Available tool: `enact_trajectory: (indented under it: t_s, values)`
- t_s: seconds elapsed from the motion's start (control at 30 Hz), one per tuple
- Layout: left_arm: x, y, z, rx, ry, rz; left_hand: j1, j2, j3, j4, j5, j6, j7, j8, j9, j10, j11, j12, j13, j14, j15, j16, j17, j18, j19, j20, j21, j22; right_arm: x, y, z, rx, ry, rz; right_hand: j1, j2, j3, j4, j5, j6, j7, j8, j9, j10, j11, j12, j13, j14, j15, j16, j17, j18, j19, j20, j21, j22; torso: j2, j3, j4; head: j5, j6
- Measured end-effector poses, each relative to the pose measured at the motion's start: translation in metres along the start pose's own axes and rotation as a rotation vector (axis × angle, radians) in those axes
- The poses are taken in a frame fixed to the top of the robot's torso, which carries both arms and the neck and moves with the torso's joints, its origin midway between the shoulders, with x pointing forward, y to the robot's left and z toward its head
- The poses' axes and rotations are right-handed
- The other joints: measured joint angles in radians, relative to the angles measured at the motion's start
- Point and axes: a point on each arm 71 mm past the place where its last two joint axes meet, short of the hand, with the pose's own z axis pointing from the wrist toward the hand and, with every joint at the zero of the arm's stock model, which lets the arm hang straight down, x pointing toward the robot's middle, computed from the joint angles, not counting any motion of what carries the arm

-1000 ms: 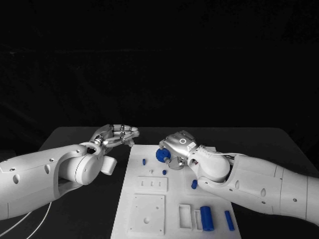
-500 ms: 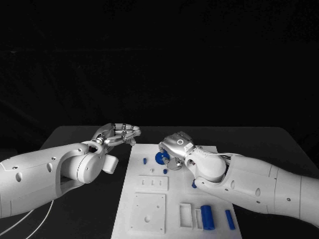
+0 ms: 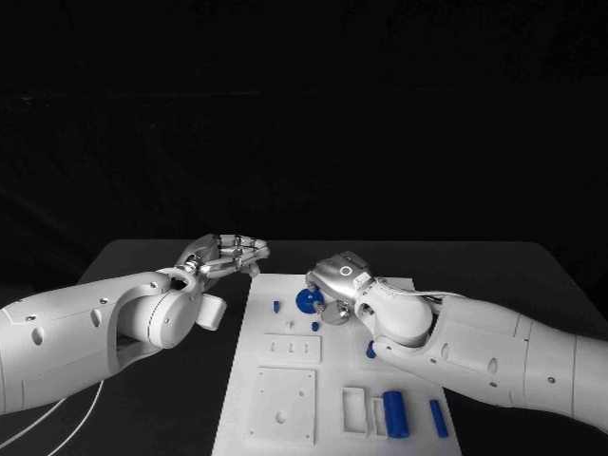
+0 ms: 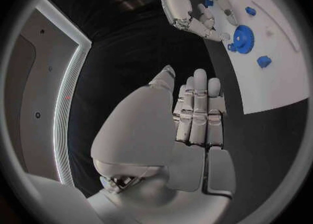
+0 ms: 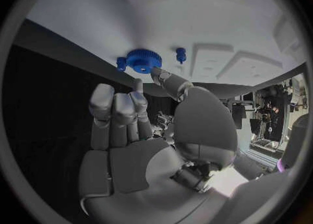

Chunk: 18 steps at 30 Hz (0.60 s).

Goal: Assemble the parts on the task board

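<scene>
White task board lies flat mid-table; blue gear at its far end; blue cylinder near end

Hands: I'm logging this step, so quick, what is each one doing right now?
Left hand: fingers curled in, holding nothing, beside the white board.
Right hand: at the blue gear; not gripping it.

Left hand hovers with fingers curled in, seemingly empty; right hand likewise curled, grasping nothing.
</scene>
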Motion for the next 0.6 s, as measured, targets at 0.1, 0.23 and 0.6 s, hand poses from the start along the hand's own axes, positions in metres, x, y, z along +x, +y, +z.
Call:
enact_trajectory:
  t_s: [0.1, 0.23, 0.6]
  values:
    - [0.000, 0.000, 0.000, 0.000, 0.000, 0.000, 0.000, 0.000, 0.000, 0.000, 0.000, 0.000, 0.000, 0.000, 0.000, 0.000, 0.000, 0.000, 0.000, 0.000, 0.000, 0.000, 0.000, 0.000, 0.000, 0.000, 0.000, 0.000, 0.000, -0.001, -0.001, 0.003, 0.002, 0.007, -0.004, -0.004, -0.003, -0.003, 0.000, -0.010, 0.010, -0.011, -0.004, -0.012, 0.005, -0.008, -0.007, 0.000, 0.000, -0.006, 0.000, 0.000, -0.002, 0.002, -0.001, 0.000, 0.000, 0.0000, 0.0000, 0.000, 0.000]
    - [0.000, 0.000, 0.000, 0.000, -0.001, 0.000, 0.000, 0.000, 0.000, 0.000, 0.000, 0.000, 0.000, 0.000, 0.000, 0.000, 0.000, 0.000, 0.000, 0.000, 0.000, 0.000, 0.000, 0.000, 0.000, 0.000, 0.000, 0.000, 0.000, -0.005, -0.006, 0.010, 0.000, 0.031, -0.004, -0.004, -0.008, -0.008, 0.000, -0.013, 0.012, -0.021, -0.010, -0.016, 0.010, -0.008, -0.008, 0.003, 0.004, -0.006, 0.000, 0.000, -0.004, 0.000, -0.002, 0.000, 0.000, 0.0003, 0.0000, 0.001, 0.003]
    - [-0.010, 0.001, 0.001, 0.000, -0.025, 0.007, 0.000, 0.000, 0.000, 0.000, 0.000, 0.000, 0.000, 0.000, 0.000, 0.000, 0.000, 0.000, 0.000, 0.000, 0.000, 0.000, 0.000, 0.000, -0.001, 0.002, 0.000, 0.000, -0.023, -0.075, -0.032, 0.108, -0.056, 0.313, -0.013, -0.003, -0.064, -0.025, 0.008, -0.065, 0.014, -0.056, -0.029, -0.040, 0.033, -0.012, -0.006, -0.002, 0.027, -0.018, 0.000, 0.000, -0.016, -0.001, -0.010, 0.000, -0.004, 0.0025, -0.0061, 0.001, 0.016]
